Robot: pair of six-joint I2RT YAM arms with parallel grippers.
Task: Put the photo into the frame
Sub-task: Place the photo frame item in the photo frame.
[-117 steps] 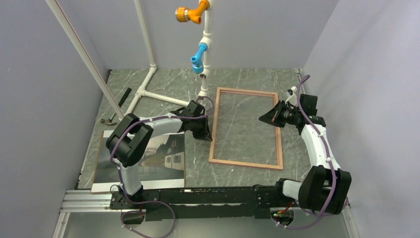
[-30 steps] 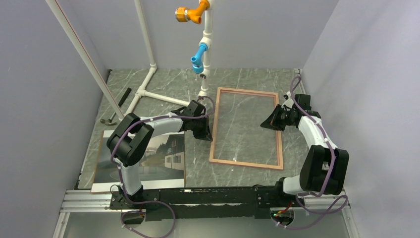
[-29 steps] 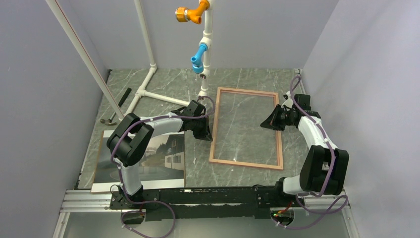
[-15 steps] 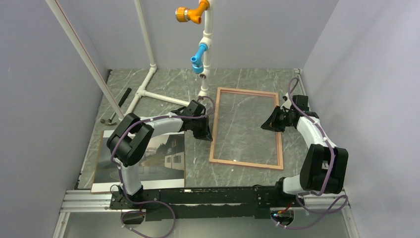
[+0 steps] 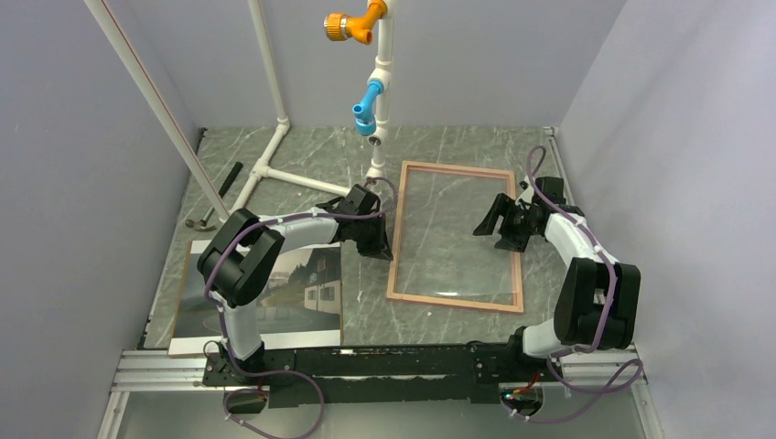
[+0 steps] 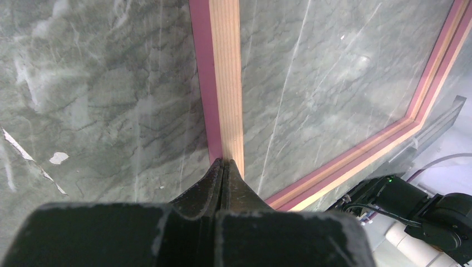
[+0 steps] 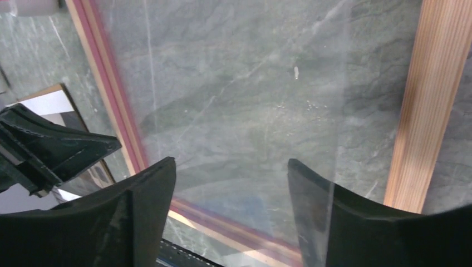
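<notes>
The frame (image 5: 458, 167) lies flat on the marble table, tan wood side up, with the table showing through its clear pane. My left gripper (image 5: 380, 249) is shut with nothing in it, its tip (image 6: 225, 162) resting on the frame's (image 6: 225, 83) left rail. My right gripper (image 5: 494, 233) hangs open over the frame's right part, nothing between its fingers (image 7: 150, 194). In the right wrist view a faint pane edge crosses the right finger, beside the tan rail (image 7: 428, 100). The photo (image 5: 302, 283) lies at the front left, partly under my left arm.
A white pipe stand (image 5: 380, 91) with blue and orange fittings rises just behind the frame. A hammer (image 5: 210, 206) lies at the left wall. A brown board (image 5: 188, 274) sits under the photo. Grey walls close in on both sides.
My right gripper has gone from shut to open and come down over the frame. The left arm, the frame and the photo have not moved.
</notes>
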